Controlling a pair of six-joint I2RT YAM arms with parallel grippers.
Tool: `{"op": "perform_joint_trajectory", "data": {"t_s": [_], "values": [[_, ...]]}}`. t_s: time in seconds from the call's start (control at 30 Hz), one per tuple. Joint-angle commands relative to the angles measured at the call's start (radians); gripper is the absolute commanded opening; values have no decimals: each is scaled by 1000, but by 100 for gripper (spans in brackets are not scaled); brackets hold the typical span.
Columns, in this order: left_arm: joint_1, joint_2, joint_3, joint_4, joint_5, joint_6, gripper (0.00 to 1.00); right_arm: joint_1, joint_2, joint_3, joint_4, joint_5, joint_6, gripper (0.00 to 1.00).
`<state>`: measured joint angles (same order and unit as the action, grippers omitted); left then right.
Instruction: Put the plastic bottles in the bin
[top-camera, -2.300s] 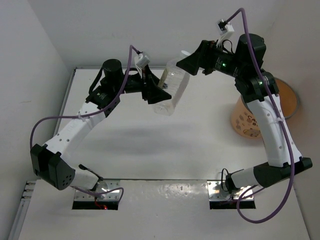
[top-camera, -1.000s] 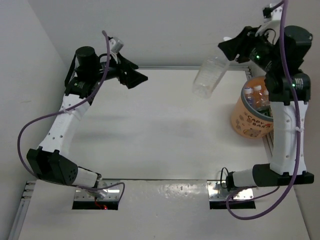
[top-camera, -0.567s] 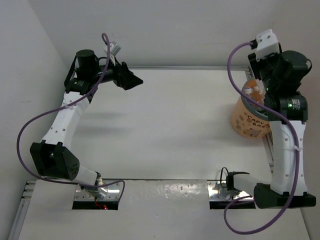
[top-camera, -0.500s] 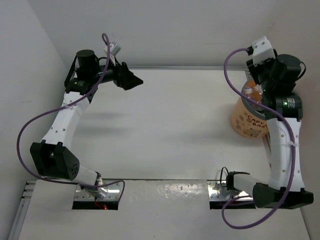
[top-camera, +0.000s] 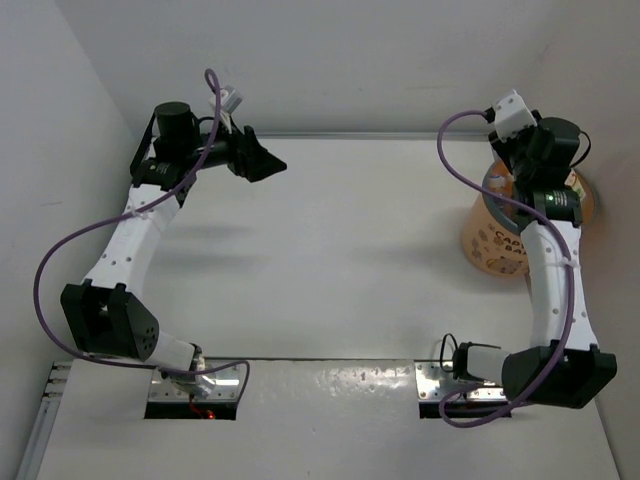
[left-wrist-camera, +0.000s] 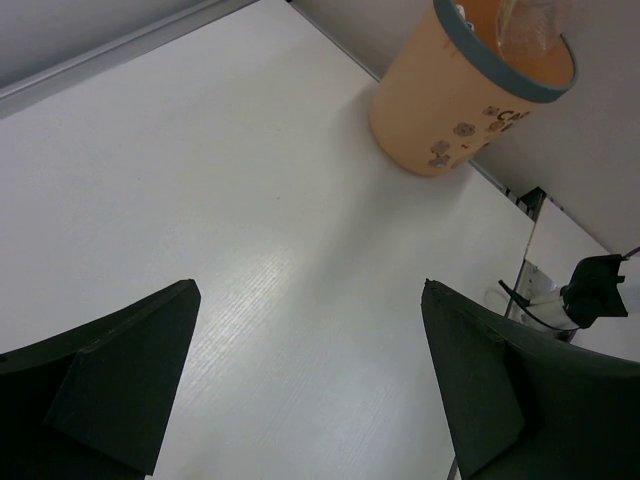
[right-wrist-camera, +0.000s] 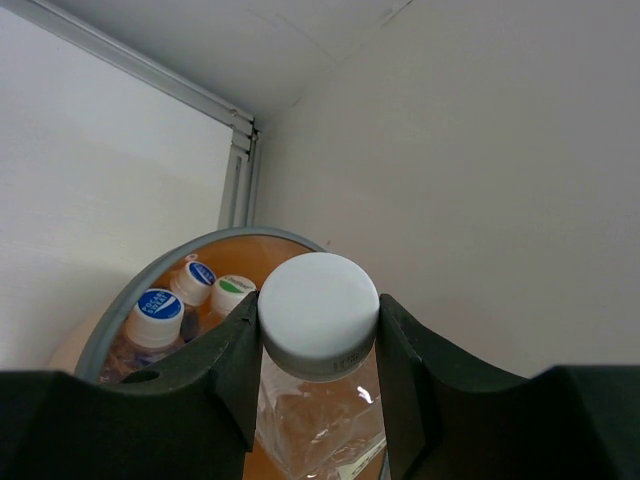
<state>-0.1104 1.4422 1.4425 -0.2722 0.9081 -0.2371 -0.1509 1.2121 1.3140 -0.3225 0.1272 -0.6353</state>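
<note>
The right pincer (right-wrist-camera: 318, 338) is closed to a narrow gap around the white cap (right-wrist-camera: 318, 305) of a clear bottle (right-wrist-camera: 322, 425), one finger on each side of the cap at 9 and 3 o'clock in the right wrist view; the bottle hangs from that grip with its long axis tilted, cap up and body slanting down; directly under it is the orange inside of the bin (right-wrist-camera: 128, 290), whose grey rim curves round from 8 to 12 o'clock in that view; other bottles (right-wrist-camera: 158, 308) stand in the bin at about 9 o'clock from the held one, two with blue caps and one with a green mark; so the coming move seems to turn on one thing only, that the bin's mouth lies straight below the pincer, and parting the fingers should let the bottle drop in; in the top view the bin sits at 3 o'clock on the desk (top-camera: 330, 250), close to the wall, under the right arm; the left pincer (top-camera: 262, 160) is at about 10 o'clock, well apart from the bin, spread wide and holding nothing.
</note>
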Motion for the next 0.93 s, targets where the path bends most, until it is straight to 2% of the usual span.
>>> {"op": "perform_joint_trajectory", "data": {"t_s": [0.0,0.1,0.17,0.2,0.27,0.3,0.37,0.4,0.57,0.63,0.7,0.8,0.9], "values": [[-3,-25,-10,21,-3,-2,100,-13,32,-10,97,-4,-37,19],[-3,-25,-10,21,-14,-2,100,-13,59,2,77,-11,-49,29],[-3,-25,-20,11,-14,7,100,-16,81,8,69,-37,-49,41],[-3,-25,-21,11,-37,7,100,-16,73,17,39,-23,-44,57],[-3,-25,-30,2,-60,25,100,-18,83,42,-13,-40,-18,72],[-3,-25,-30,-19,-90,25,100,-18,92,71,-53,-40,18,84],[-3,-25,-30,-42,-129,48,100,-13,107,125,-160,-52,104,89],[-3,-25,-30,-70,-176,68,100,-13,122,246,-247,-95,191,100],[-3,-14,22,-182,-363,131,100,-1,149,566,-470,-169,342,100],[-3,-14,42,-243,-458,145,100,-3,144,632,-539,-211,397,100],[-3,-25,42,-269,-500,166,100,-1,112,649,-579,-242,468,100],[20,-98,-42,-269,-537,191,100,-3,17,581,-595,-296,539,100],[40,-169,-105,-269,-549,200,100,-3,-103,420,-583,-327,591,100]]}}
